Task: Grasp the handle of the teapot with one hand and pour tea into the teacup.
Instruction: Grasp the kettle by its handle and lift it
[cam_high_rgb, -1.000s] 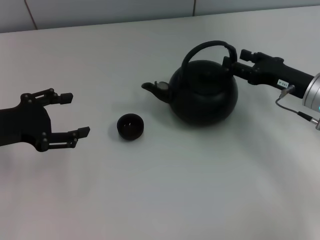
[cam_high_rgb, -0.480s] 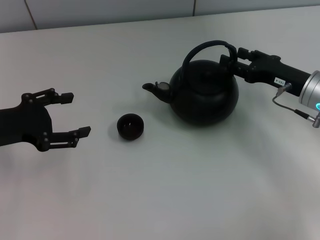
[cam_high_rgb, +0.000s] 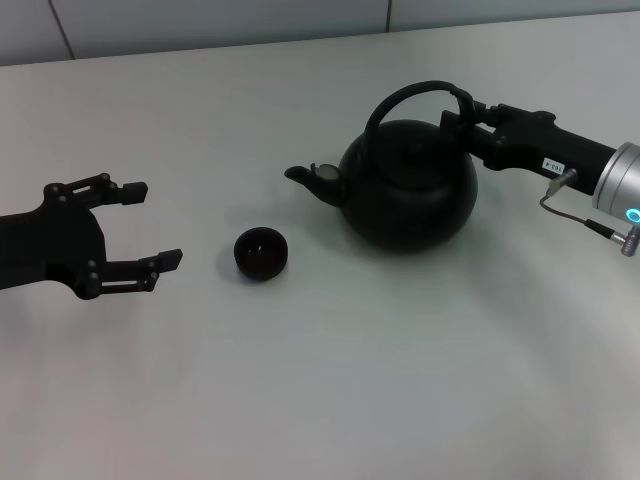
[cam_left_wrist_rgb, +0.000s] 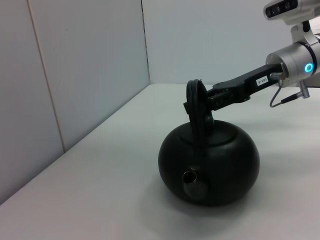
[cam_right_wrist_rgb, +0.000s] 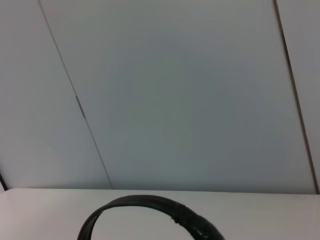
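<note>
Right gripper at the teapot handle; grip state unclear. Left gripper spread, idle. Watch: a loose hold lets it swing, missing the teacup.

White table, grey panelled wall

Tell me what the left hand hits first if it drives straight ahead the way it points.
Probably the teacup: the open left hand points toward it across bare table, though it may pass just behind it; farther on stands the teapot.
</note>
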